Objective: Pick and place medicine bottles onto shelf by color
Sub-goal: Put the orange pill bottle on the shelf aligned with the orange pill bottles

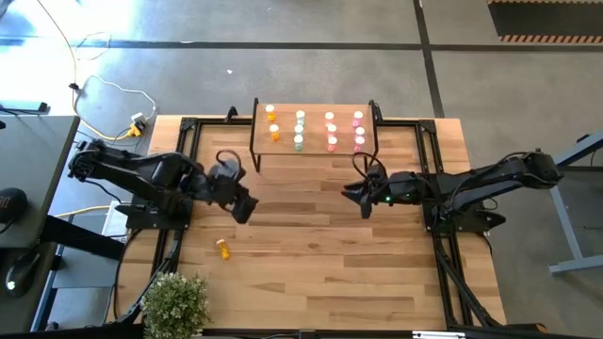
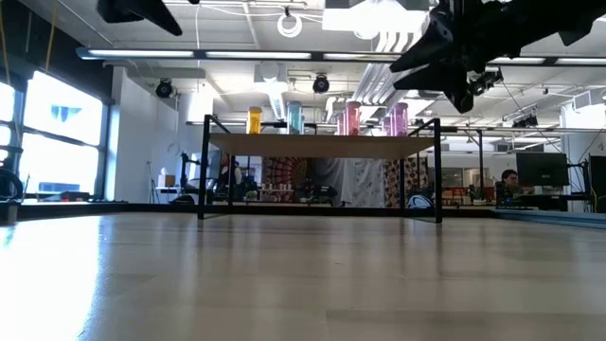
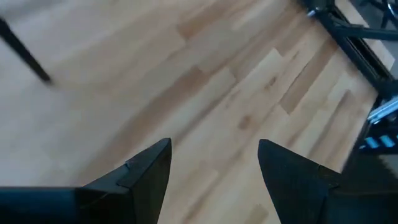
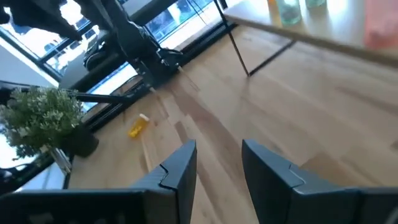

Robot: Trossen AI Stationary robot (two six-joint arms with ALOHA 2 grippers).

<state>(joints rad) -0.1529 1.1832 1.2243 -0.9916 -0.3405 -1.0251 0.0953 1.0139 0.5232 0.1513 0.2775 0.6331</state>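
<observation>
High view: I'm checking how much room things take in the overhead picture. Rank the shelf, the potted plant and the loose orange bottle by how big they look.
1. The shelf, largest.
2. The potted plant, clearly smaller, though partly cut off at the picture's edge.
3. The loose orange bottle, by far the smallest, lying on the table.

No readable text, label, brand, number or sign anywhere in the four views. Nothing legible on the tiny capped medicine bottles point(image 1: 300, 131) standing on the small light-wood shelf point(image 1: 315, 111) with thin black legs, too small to tell. Nothing printed on the light plank-wood tabletop point(image 1: 320, 235). Room beyond the tabletop in the low view too distant and cluttered to make out any lettering.
</observation>
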